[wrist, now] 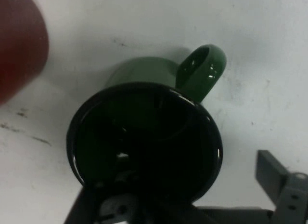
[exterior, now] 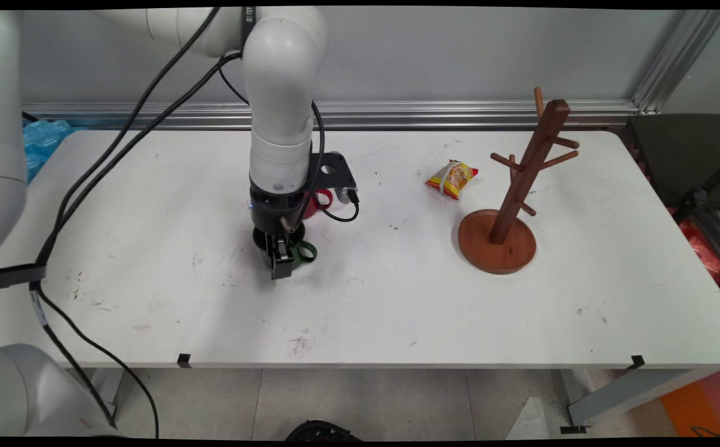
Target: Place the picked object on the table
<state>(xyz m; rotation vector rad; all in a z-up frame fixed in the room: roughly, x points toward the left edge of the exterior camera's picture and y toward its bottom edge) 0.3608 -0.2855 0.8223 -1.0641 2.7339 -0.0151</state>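
While your arm stands nearly upright left of centre in the main view, the gripper (exterior: 281,264) is right down at the rim of the green mug (exterior: 302,253). From the hand view, you're looking straight into the mug's dark mouth, handle poking toward the upper right of that frame. One finger (wrist: 281,185) sits outside the rim at lower right; the other appears to drop inside the mug, though it's lost in the dark. So the jaws look parted across the wall, but they haven't actually pinched it.

Watch the red mug (exterior: 317,202) — it's close behind, upper left in the hand view, and a sideways drift could knock it. A glossy rim gripped off-centre may well slip or tip the mug. Over on the right, the snack packet (exterior: 452,178) and the wooden mug tree (exterior: 512,205) are close together.
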